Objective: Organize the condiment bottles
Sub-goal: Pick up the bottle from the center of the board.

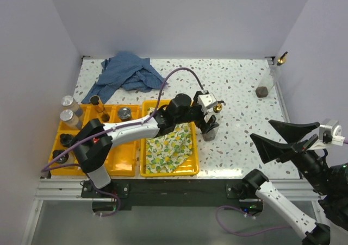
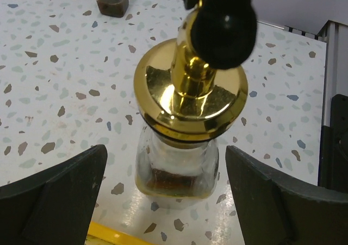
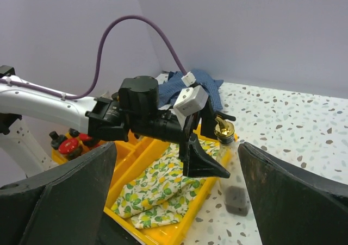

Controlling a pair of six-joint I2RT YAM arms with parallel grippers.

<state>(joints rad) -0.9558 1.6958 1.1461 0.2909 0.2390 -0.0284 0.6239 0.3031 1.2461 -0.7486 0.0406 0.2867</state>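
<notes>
left fingers wide, either side of gold-pourer bottle, no contact visible, bottle upright mid worktop, just right of lemon-cloth tray, right fingers wide, empty, near right corner, dark jar by right edge, shakers at left edge

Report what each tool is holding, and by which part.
Nothing is held. The left tool is open around the gold-pourer bottle, its fingers clear of the glass body on both sides. The right tool is open and empty.
</notes>
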